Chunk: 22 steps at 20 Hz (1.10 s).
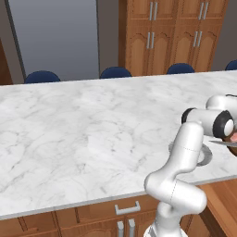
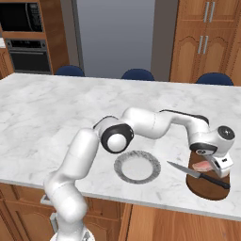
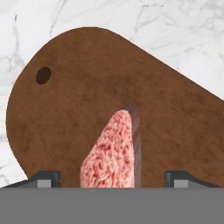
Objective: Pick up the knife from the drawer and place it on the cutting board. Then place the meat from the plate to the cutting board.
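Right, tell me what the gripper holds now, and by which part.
Nothing. The gripper is open, its fingertips apart on either side of the meat, which rests on the board.

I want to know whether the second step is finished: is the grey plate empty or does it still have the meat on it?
Empty. The plate shows a bare light centre, and the meat lies on the cutting board.

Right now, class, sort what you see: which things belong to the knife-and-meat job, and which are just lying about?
Job:
- cutting board
- knife, across the board
- meat, on the board
- plate, bare
- claw, open around the meat

Lying about:
- blue chairs
- oven
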Available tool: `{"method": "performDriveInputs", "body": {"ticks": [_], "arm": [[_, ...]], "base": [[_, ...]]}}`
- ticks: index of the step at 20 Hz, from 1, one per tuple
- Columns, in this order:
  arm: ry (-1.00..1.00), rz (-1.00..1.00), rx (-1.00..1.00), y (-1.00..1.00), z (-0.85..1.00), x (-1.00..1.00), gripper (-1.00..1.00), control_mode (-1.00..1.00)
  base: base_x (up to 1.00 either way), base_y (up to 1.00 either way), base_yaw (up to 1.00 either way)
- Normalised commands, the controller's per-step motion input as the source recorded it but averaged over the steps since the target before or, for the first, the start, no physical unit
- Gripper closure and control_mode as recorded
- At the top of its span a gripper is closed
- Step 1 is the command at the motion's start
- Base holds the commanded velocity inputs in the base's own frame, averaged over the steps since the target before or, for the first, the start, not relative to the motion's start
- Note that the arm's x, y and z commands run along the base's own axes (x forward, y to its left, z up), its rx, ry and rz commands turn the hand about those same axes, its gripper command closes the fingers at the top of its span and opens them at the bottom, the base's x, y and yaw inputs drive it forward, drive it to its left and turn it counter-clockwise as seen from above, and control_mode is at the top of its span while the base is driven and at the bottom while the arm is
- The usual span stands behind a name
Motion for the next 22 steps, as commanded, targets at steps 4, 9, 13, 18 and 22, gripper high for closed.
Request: {"method": "performDriveInputs", "body": {"ticks": [4, 9, 13, 18, 22], "arm": [[-0.02, -0.05, -0.01, 0.0, 0.56, -0.09, -1.0, -1.0], [-0.02, -0.07, -0.08, 0.44, 0.59, -0.24, -1.0, -1.0], [0.0, -0.1, -0.13, 0.97, 0.37, -0.31, -1.0, -1.0], [0.0, -0.09, -0.15, 1.0, 0.29, -0.24, -1.0, -1.0], [0.0, -0.09, -0.17, 1.0, 0.24, -0.19, -1.0, -1.0]], "base": [[0.0, 0.0, 0.0], [0.0, 0.0, 0.0], [0.0, 0.0, 0.0], [0.0, 0.0, 0.0], [0.0, 0.0, 0.0]]}}
